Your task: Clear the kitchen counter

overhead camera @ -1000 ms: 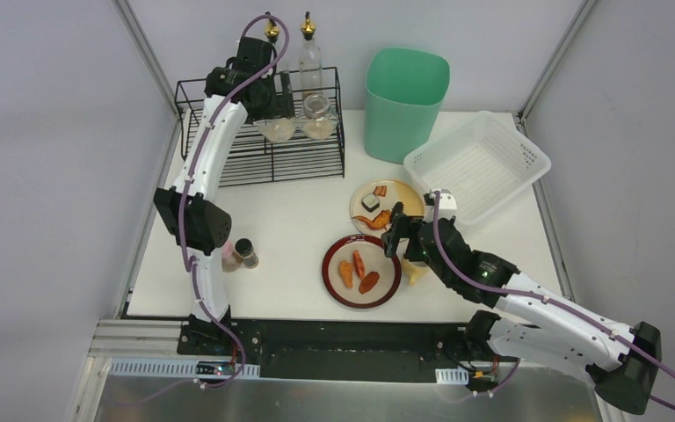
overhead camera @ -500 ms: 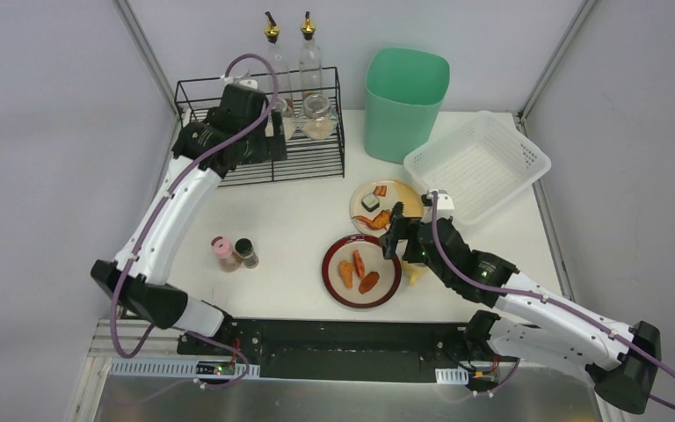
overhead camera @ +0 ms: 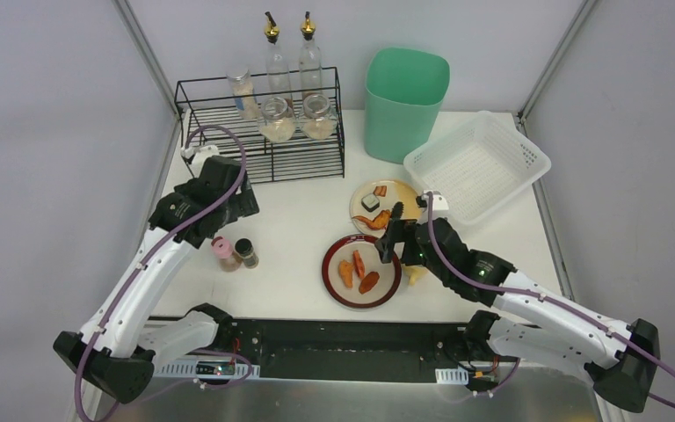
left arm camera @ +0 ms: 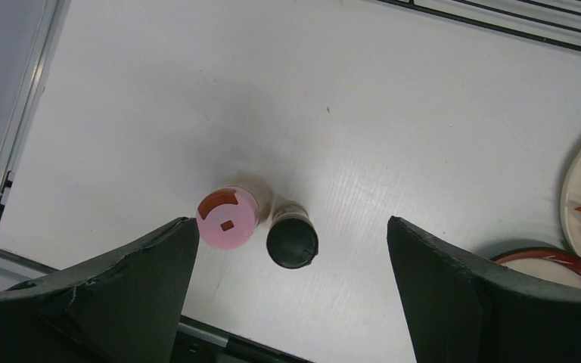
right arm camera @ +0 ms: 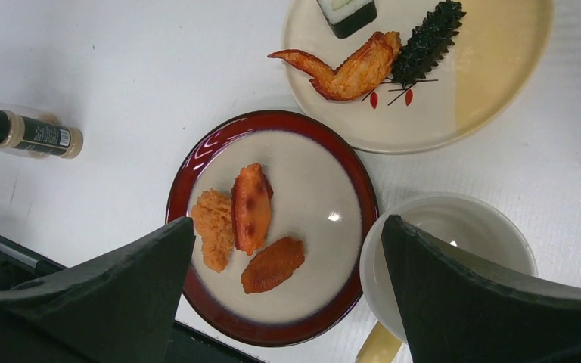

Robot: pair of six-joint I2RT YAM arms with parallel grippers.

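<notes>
Left arm: elbow pushed out to the near left, forearm slanting up toward the far right, wrist bent so the left gripper [left arm camera: 291,225] slants down over the left part of the kitchen counter [overhead camera: 290,220]. Its jaws are spread wide and hold nothing. In my left wrist view a pink-lidded shaker [left arm camera: 227,219] and a black-lidded shaker [left arm camera: 292,242] stand upright, just beside each other, below the gap. Right arm: elbow at the near right, forearm reaching far-left, right gripper [right arm camera: 286,221] also slanting down, jaws wide apart and empty, over a red-rimmed plate [right arm camera: 272,121] with three orange food pieces. A white mug [right arm camera: 439,219] is just right of it and a cream plate [right arm camera: 484,83] with food beyond. The counter lies flat and level under both arms, its long axis running left to right, I think. A black wire rack [overhead camera: 228,158], green bin [overhead camera: 404,105] and white basket [overhead camera: 479,167] sit along its far side.
</notes>
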